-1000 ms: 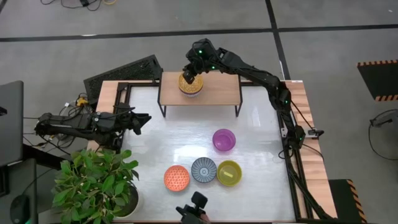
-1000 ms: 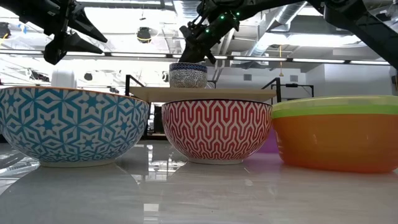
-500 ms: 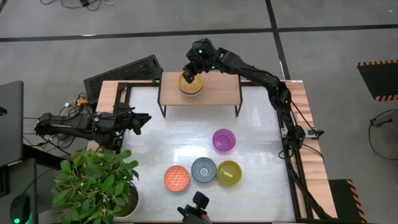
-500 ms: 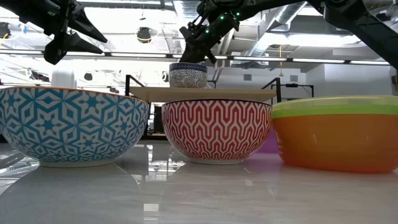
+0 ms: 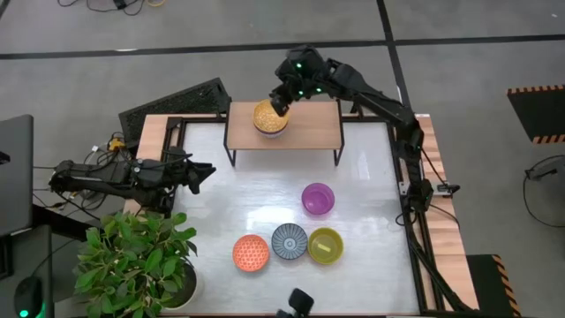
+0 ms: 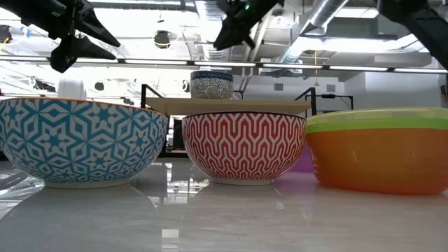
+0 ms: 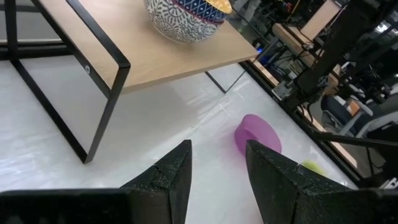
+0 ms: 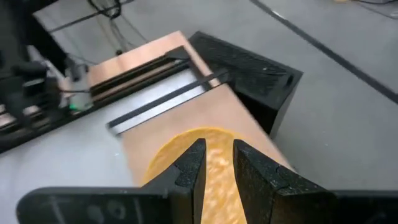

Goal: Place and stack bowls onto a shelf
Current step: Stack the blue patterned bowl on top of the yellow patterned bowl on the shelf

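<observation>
Right pincer (image 5: 280, 105) hovered empty, narrow gap, at 2 o'clock of yellow bowl (image 5: 269, 117) on shelf (image 5: 309, 131). Left pincer (image 5: 205, 172) idle, part-open. Advice: approach purple bowl (image 5: 318, 199) from above, grip rim squarely.

I see bright, even light; ceiling lamps glare on the glossy desk (image 5: 265, 208) toward 6 o'clock, and my right wrist view is motion-blurred.

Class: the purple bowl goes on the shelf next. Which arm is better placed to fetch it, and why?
Probably right. The right end effector hangs empty over the shelf, on the purple bowl's side; the left end effector waits at the table's far left edge.
</observation>
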